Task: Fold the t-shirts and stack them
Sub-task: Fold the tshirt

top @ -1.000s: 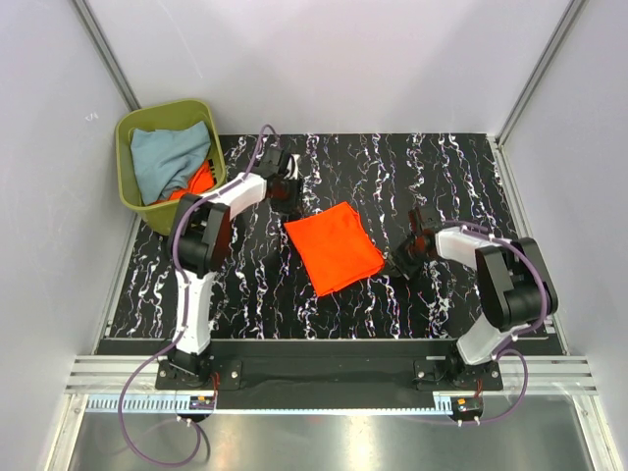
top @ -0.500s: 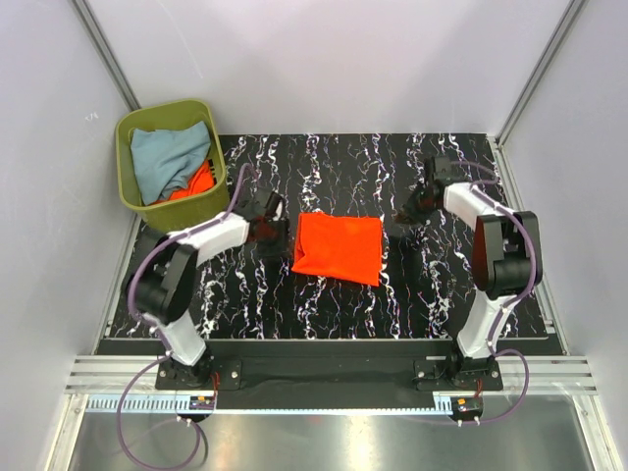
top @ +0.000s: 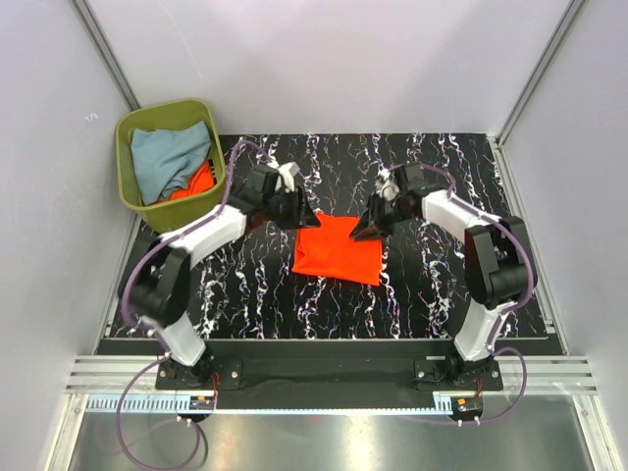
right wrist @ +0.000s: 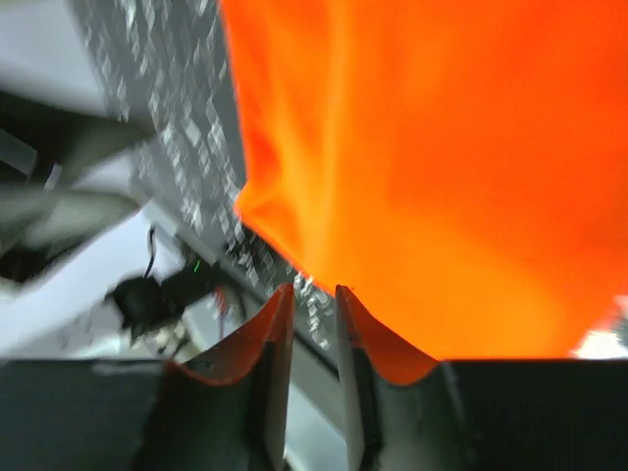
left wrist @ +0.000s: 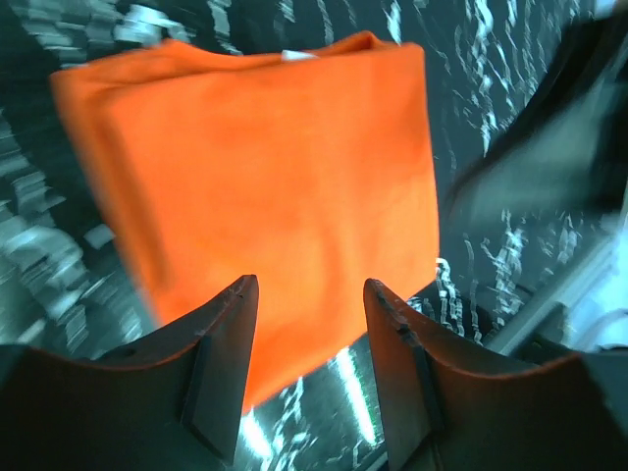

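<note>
- Off in the far left corner, the olive-green bin (top: 125, 172) is holding a crumpled grey-blue t-shirt (top: 167, 157). A bit of a second orange t-shirt (top: 198, 182) is poking out beside it, and both are waiting unfolded.
- The left arm (top: 211, 231) is reaching in over the desk (top: 442, 285). The left jaws are standing roughly half open by the far left corner of the cloth, gripping nothing.
- In the middle of the desk, the folded orange t-shirt (top: 339, 253) is lying flat as a tidy rectangle, with its far edge running between the two sets of jaws.
- The right arm (top: 461, 218) is reaching in from the other side. The right jaws are parted by only a narrow slit at the far right corner, and I am seeing no cloth pinched in it.
- To my eye, the folding of this shirt is wrapping up, or the pair are lining up for one last fold.
- A last fold would be asking both jaws to close on those far corners together and carry them evenly toward the near edge. Otherwise the arms should be backing off so the left arm can fetch the next shirt from the bin.
</note>
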Controlling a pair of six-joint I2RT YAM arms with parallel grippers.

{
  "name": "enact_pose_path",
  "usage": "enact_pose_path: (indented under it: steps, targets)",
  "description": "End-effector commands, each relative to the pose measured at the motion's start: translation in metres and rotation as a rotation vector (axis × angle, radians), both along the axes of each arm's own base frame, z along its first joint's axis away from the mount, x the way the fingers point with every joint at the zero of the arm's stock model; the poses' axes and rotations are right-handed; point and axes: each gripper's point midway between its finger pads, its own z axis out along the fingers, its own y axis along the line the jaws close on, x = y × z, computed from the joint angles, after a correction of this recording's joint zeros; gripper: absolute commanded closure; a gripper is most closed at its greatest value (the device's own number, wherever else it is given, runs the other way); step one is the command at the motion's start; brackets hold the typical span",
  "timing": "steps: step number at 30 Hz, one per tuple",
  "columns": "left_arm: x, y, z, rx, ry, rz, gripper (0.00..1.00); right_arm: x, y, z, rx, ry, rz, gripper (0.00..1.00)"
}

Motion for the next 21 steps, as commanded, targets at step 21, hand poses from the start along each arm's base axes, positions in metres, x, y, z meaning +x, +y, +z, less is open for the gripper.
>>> enact_pose_path:
  steps: [21]
  targets:
    - [-0.042, 0.039, -0.083, 0.135, 0.103, -0.203, 0.55, -0.018, -0.008, -0.081, 0.145, 0.247, -0.066, 0.82]
